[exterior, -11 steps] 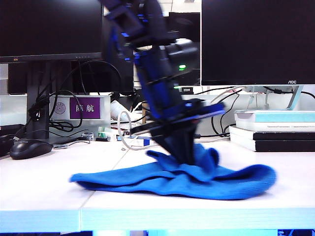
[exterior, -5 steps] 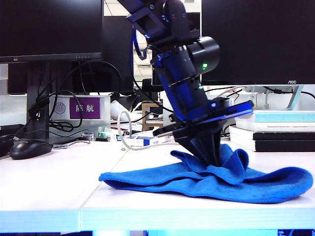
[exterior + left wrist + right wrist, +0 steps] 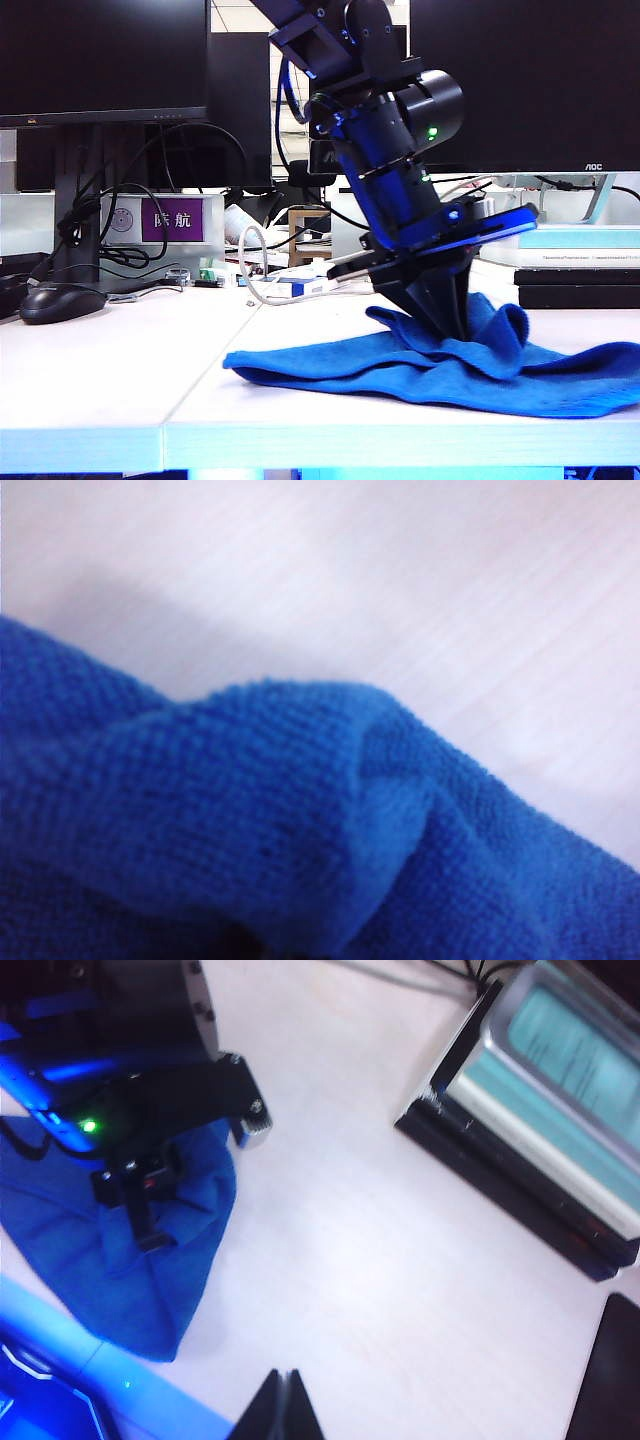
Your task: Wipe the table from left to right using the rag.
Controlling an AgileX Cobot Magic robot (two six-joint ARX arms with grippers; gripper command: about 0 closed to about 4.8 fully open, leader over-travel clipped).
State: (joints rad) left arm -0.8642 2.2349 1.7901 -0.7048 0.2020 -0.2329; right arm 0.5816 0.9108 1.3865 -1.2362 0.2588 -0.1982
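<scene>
The rag (image 3: 440, 365) lies near the table's (image 3: 100, 390) front edge, on the right-hand panel past the seam, spread flat w/ its far end running off the picture's right side. A thick bunched fold rises from its middle. Left gripper (image 3: 452, 322) comes down into that fold, jaws pressed together and pinching the cloth; fingertips are buried in the blue, so only the black finger bodies show. The left arm leans steeply from upper left down to lower right, wrist block w/ a green light above, a flat blue-lit plate jutting out sideways just over the fingers. In the left wrist view only the rag's folds (image 3: 250, 820) and bare white top show, the gripper itself unseen.

Right gripper (image 3: 283, 1405) hangs above the table's right part, looking down on it, jaws closed tight w/ nothing between them, apart from the rag (image 3: 120, 1250) and from the left arm. Near the right edge sits a stack of books (image 3: 575, 268).

Further back: a black mouse (image 3: 60, 302) by the left edge, then cables, a small box w/ a purple label (image 3: 165, 222), and monitors (image 3: 100, 60) along the back edge.
</scene>
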